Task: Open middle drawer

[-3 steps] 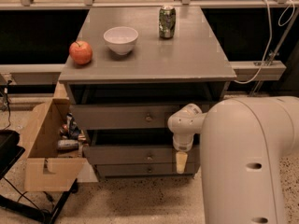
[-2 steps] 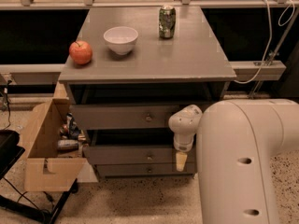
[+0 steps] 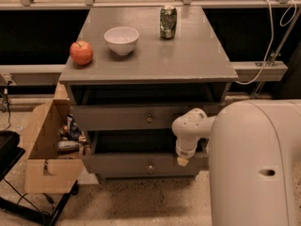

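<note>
I am holding my hand (image 3: 183,160) low at the right part of the middle drawer (image 3: 127,164), the 2nd front down under the bench (image 3: 197,60), right of its small knob (image 3: 150,167), probably because the front's upper edge is offering something to pull on. I cannot tell whether the hand is clenched or released. The apple (image 3: 81,52), bowl (image 3: 121,39) and can (image 3: 168,21) are sitting well above, so nothing is blocking a pull.

Robot test lab: speckled floor (image 3: 141,202), loose cables (image 3: 274,37), gripper (image 3: 182,161) beside the grey cabinet (image 3: 193,55).
</note>
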Robot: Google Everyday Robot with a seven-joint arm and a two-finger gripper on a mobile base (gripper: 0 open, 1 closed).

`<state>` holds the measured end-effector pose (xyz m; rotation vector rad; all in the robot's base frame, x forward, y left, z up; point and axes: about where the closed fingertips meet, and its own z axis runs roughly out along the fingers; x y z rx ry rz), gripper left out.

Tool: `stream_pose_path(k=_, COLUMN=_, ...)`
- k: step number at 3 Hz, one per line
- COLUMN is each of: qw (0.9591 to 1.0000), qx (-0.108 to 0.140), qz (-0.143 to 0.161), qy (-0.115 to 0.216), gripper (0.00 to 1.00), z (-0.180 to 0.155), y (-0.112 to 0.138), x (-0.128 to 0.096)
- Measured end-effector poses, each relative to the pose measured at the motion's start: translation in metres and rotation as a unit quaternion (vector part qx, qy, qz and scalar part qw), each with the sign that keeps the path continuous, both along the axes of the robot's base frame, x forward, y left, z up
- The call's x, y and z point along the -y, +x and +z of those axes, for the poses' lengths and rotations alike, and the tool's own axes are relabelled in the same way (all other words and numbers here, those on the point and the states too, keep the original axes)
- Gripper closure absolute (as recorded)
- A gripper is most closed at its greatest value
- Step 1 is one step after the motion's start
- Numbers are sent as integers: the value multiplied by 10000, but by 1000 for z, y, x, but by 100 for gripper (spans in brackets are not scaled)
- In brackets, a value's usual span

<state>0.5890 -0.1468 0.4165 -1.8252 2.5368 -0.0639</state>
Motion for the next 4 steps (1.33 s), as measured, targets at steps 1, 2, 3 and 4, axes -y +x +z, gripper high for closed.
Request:
stream_pose_path(k=1, qw=10000, qx=-1, qz=0, qy=0, gripper=85, z=0, y=0, x=0)
stream_pose_path(k=2, qw=10000, qx=-18, qz=3, qy=-3, gripper=82, z=-2, y=-1, x=0)
stream_pose_path(k=3, qw=10000, qx=-35, qz=4, qy=-6, gripper=59, z=-3, y=-2, x=0)
stream_pose_path(k=4, qw=10000, qx=-52, qz=6, qy=-10, gripper=35, z=-5, y=-4, x=1)
